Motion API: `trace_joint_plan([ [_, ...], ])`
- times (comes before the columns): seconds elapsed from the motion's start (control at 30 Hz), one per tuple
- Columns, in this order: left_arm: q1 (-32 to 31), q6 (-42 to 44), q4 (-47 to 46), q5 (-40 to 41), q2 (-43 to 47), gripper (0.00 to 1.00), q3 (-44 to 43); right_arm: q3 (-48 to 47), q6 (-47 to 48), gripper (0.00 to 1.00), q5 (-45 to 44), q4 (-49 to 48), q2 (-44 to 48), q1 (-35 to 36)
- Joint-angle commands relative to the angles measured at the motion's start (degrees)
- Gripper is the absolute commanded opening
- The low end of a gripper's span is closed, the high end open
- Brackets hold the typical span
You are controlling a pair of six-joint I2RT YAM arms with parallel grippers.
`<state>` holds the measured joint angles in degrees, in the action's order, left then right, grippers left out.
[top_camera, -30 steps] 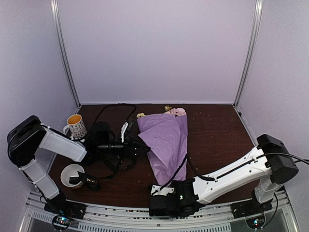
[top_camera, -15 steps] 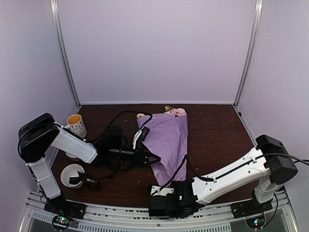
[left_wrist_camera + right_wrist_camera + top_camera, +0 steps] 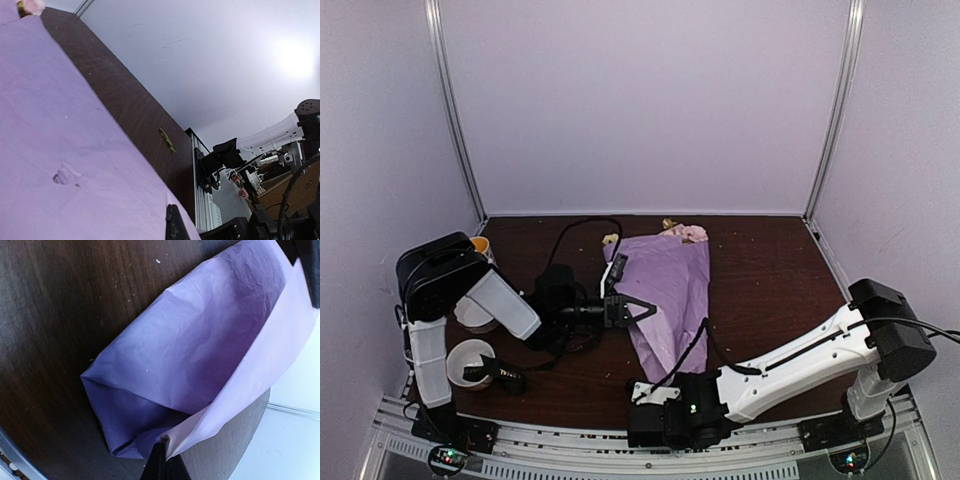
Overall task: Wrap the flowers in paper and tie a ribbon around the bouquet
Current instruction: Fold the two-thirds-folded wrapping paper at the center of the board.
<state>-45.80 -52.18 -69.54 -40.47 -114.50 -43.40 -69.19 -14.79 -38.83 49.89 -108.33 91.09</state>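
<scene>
Paper (image 3: 670, 285) pinched: left claw (image 3: 653, 308) at side edge, right claw (image 3: 161, 456) at bottom.

Robot lab test cell. Closed in on three sides by plain pale panels (image 3: 640, 100) in aluminium corner posts (image 3: 455, 120). Dark wood tabletop (image 3: 770, 270); slotted metal rail (image 3: 560, 440) along near edge, left arm (image 3: 505, 300) and right arm (image 3: 800, 360) bolted there. Loose black cables (image 3: 570, 225). Equipment clutter (image 3: 272, 167) beyond enclosure.

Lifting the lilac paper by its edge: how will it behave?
Probably floppy: the paper sags in loose folds. Likely very light, being a thin sheet, so it may unfold. Its crinkled edge could tear if tugged.
</scene>
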Motion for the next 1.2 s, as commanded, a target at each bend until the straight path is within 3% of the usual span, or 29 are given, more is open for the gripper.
trace_joint_plan([
  [0.0, 5.1, -6.2, -6.6, 2.0, -2.6, 0.00, 2.0, -0.7, -0.8, 0.04, -0.1, 0.9, -0.5, 0.1],
  [0.13, 5.6, -0.6, 4.7, -0.7, -3.8, 0.00, -0.4, -1.1, -1.1, 0.14, 0.9, 0.3, -1.1, 0.1],
  [0.3, 5.6, 4.8, 19.8, 3.8, -2.8, 0.00, -0.9, 0.2, -1.6, 0.29, 1.2, -0.1, 0.7, 0.0],
  [0.47, 5.6, 10.9, 33.4, 7.1, -2.7, 0.00, -3.5, 1.8, -0.1, 0.63, 4.0, -1.1, 5.2, 0.2],
  [0.6, 5.6, 15.2, 39.6, 8.2, -2.6, 0.00, -5.3, 3.5, 2.2, 0.72, 8.1, -4.0, 12.5, 0.2],
  [0.8, 5.6, 18.0, 41.9, 8.1, -2.5, 0.00, -5.9, 3.8, 3.4, 0.71, 21.1, -9.1, 21.4, -4.8],
  [0.97, 5.6, 19.5, 42.6, 7.9, -2.3, 0.00, -6.1, 3.9, -4.0, 0.65, 22.7, -11.8, 20.9, -14.3],
  [1.07, 5.6, 19.8, 42.7, 7.7, -2.4, 0.00, -6.2, 6.2, -8.7, 0.52, 21.9, -14.0, 19.4, -19.1],
  [1.17, 5.6, 20.4, 43.0, 7.2, -2.5, 0.00, -6.6, 7.3, -9.4, 0.35, 23.3, -15.9, 15.5, -19.5],
])
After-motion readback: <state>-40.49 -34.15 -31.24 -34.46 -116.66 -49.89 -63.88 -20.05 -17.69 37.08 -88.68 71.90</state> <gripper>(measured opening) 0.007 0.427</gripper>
